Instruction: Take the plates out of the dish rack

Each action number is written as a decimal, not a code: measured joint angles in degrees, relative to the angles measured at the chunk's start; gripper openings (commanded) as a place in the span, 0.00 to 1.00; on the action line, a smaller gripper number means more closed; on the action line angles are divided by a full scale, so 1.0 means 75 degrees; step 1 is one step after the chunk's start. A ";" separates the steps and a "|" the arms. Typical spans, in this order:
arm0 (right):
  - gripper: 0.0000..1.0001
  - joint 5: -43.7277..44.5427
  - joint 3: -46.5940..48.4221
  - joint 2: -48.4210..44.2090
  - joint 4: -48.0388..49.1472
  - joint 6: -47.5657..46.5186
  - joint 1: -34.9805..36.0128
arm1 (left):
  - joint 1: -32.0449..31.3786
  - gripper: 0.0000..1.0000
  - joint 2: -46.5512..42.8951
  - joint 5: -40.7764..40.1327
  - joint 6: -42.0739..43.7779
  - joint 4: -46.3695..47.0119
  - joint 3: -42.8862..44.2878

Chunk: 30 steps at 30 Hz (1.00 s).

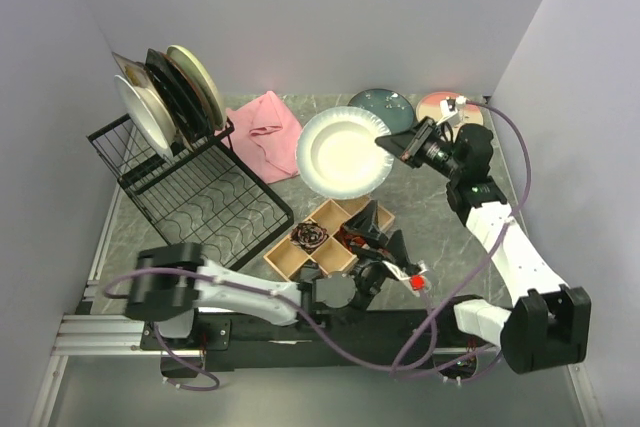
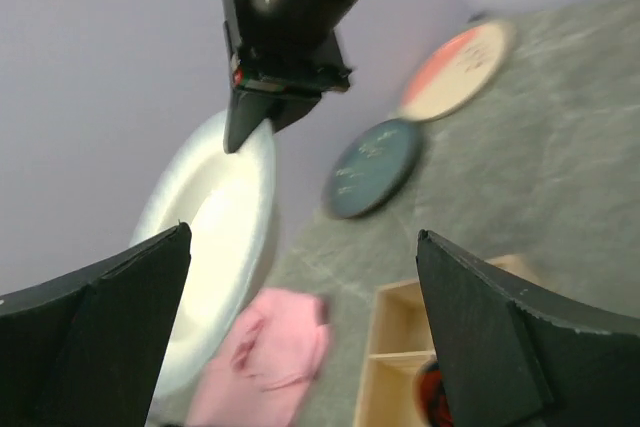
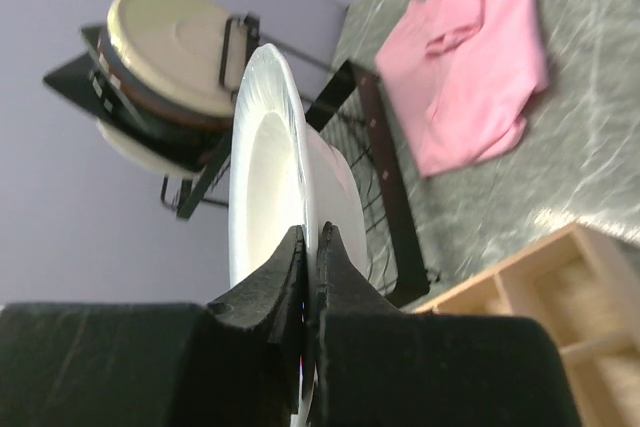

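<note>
Plates (image 1: 165,97) stand on edge at the far left of your view, packed together at the raised back of the dish rack (image 1: 190,197). A pale one is in front, dark ones are in the middle and a cream one is at the rear. The wavy slots nearer you in the rack hold nothing. Just right of the rack, a pink cloth (image 1: 268,132) lies crumpled on the grey table (image 1: 420,207).

Next comes the white plate (image 1: 340,152), out of the rack and overlapping the cloth's right edge in the overhead view. Whether its lower edge meets the table, you cannot tell.

Below it, near the arm bases, sits the wooden tray (image 1: 330,237). Your left gripper (image 1: 378,237) hangs over the tray's right end. Its jaws are spread wide and hold nothing, and in the left wrist view its dark fingers (image 2: 100,337) frame the white plate from well apart.

Further right, your right gripper (image 1: 395,145) has its jaws pinched together on the white plate's right rim. The right wrist view shows that rim caught between the two fingertips, with the plate turned nearly edge-on.

Behind the gripper, a teal plate (image 1: 383,104) lies flat by the back wall. A pink-and-cream plate (image 1: 450,107) lies flat just to its right.
</note>
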 measured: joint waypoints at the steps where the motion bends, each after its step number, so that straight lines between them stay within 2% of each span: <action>1: 0.00 0.0044 0.0096 0.0160 0.0076 -0.0009 -0.0070 | -0.0073 1.00 -0.0361 0.0096 -0.0790 -0.0758 0.0003; 4: 0.00 0.0163 0.0306 0.0606 0.0326 -0.0087 -0.0189 | -0.0079 0.99 -0.1425 0.0784 -0.3005 -0.2608 0.0076; 6: 0.00 0.0216 0.0455 0.0938 0.0452 -0.0175 -0.0242 | 0.0204 1.00 -0.2361 0.1565 -0.4762 -0.3870 0.0122; 9: 0.00 0.0321 0.0705 0.1533 0.0635 -0.0420 -0.0274 | 0.1055 1.00 -0.3340 0.2838 -0.6953 -0.5202 0.0312; 12: 0.00 0.0425 0.0898 0.2197 0.0860 -0.0603 -0.0309 | 0.2235 0.99 -0.4176 0.3771 -0.8515 -0.6000 0.0274; 14: 0.00 0.0481 0.1005 0.2643 0.0994 -0.0673 -0.0344 | 0.2667 1.00 -0.4724 0.3809 -0.9034 -0.5974 -0.0076; 17: 0.00 0.0525 0.1320 0.3468 0.1139 -0.0784 -0.0391 | 0.2591 0.99 -0.5330 0.3736 -0.9556 -0.6137 -0.0574; 21: 0.00 0.0530 0.1722 0.4503 0.1536 -0.0842 -0.0423 | 0.2530 0.99 -0.5412 0.3407 -1.0133 -0.6618 -0.0711; 30: 0.00 0.0568 0.2049 0.5960 0.2218 -0.0877 -0.0478 | 0.2553 0.99 -0.6586 0.2736 -1.0596 -0.6624 -0.2570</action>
